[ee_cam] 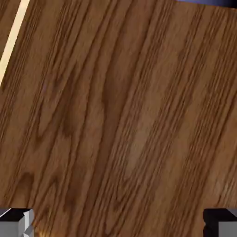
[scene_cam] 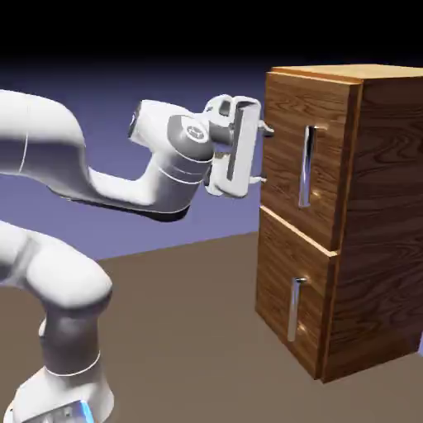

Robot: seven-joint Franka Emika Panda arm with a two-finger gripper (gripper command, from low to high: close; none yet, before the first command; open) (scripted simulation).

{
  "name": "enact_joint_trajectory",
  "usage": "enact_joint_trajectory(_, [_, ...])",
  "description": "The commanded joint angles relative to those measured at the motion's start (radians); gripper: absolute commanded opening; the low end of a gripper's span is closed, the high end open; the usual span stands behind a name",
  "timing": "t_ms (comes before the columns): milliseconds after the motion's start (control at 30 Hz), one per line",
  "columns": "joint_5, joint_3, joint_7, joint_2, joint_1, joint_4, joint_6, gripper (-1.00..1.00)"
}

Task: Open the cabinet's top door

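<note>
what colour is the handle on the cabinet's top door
Shiny silver: the top door's handle shows best in the exterior view.

- Cabinet point(scene_cam: 384, 190): glossy reddish-brown, with dark wavy wood grain and paler tan edges.
- Top door point(scene_cam: 285, 136): brown, streaked with darker grain.
- Both door handles point(scene_cam: 306, 169): shiny silver.
- Arm point(scene_cam: 58, 132): white.
- Hand point(scene_cam: 258, 155): white, with grey fingertips.
- Counter point(scene_cam: 182, 330): plain dull brown.
- Backdrop point(scene_cam: 49, 198): blue-violet, fading to black.
</note>
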Motion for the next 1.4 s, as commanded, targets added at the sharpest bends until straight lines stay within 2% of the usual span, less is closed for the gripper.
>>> enact_joint_trajectory(0, [-0.044, -0.015, -0.019, -0.009, 0.011, 0.004, -0.002, 0.00])
enact_joint_trajectory(767, [-1.044, -0.356, -0.447, -0.214, 0.266, 0.088, -0.040, 0.00])
enact_joint_trajectory(833, [-1.053, -0.359, -0.450, -0.216, 0.269, 0.089, -0.041, 0.00])
enact_joint_trajectory(1000, [-1.092, -0.445, -0.429, -0.141, 0.448, 0.198, -0.107, 0.00])
enact_joint_trajectory(1033, [-1.092, -0.445, -0.429, -0.141, 0.448, 0.198, -0.107, -1.00])
enact_joint_trajectory(1367, [-0.811, -0.141, -0.468, -0.167, 0.138, -0.063, -0.349, -1.00])
